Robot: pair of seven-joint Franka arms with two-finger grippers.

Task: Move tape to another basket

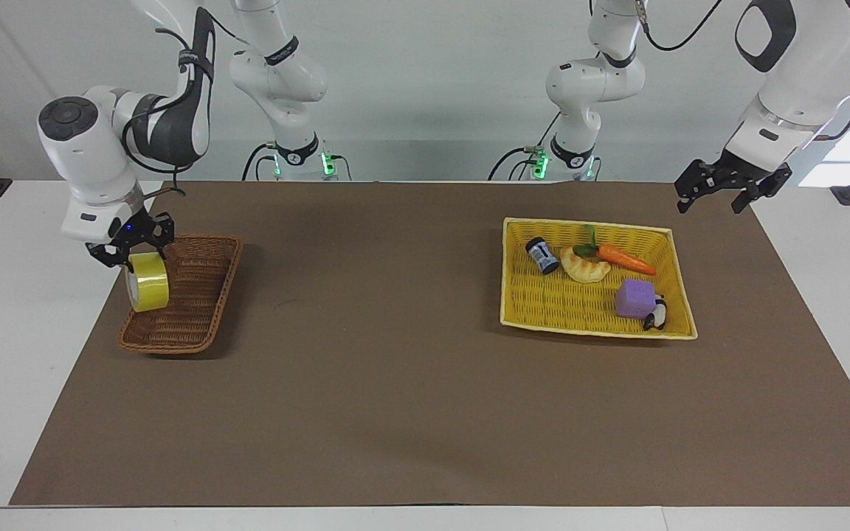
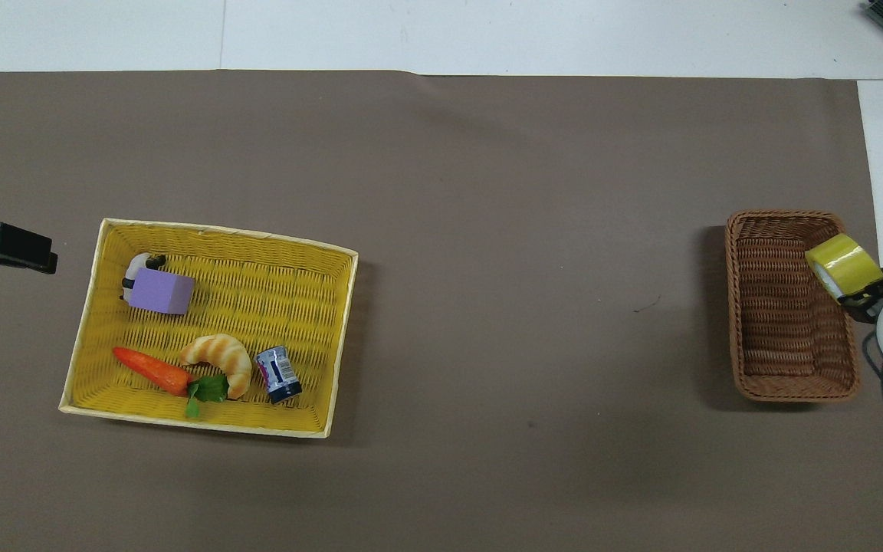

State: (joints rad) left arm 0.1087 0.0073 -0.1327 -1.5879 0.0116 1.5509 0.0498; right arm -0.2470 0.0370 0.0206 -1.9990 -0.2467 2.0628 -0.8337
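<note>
My right gripper (image 1: 130, 253) is shut on the tape (image 1: 148, 291), a yellow roll held on edge. The roll hangs over the dark-brown wicker basket (image 1: 192, 299), at its long rim toward the right arm's end of the table. I cannot tell whether it touches the rim. In the overhead view the tape (image 2: 844, 264) overlaps the same rim of the brown basket (image 2: 782, 322), with the right gripper (image 2: 867, 290) just outside it. My left gripper (image 1: 720, 195) is open and empty, raised off the yellow basket's corner; its fingers (image 2: 4, 247) show at the overhead view's edge.
The yellow basket (image 1: 558, 302) holds a purple cube (image 1: 635, 297), a carrot (image 1: 624, 258), a croissant (image 1: 585, 267), a small can (image 1: 541, 255) and a black-and-white toy (image 1: 655, 317). A brown mat (image 1: 395, 383) covers the table.
</note>
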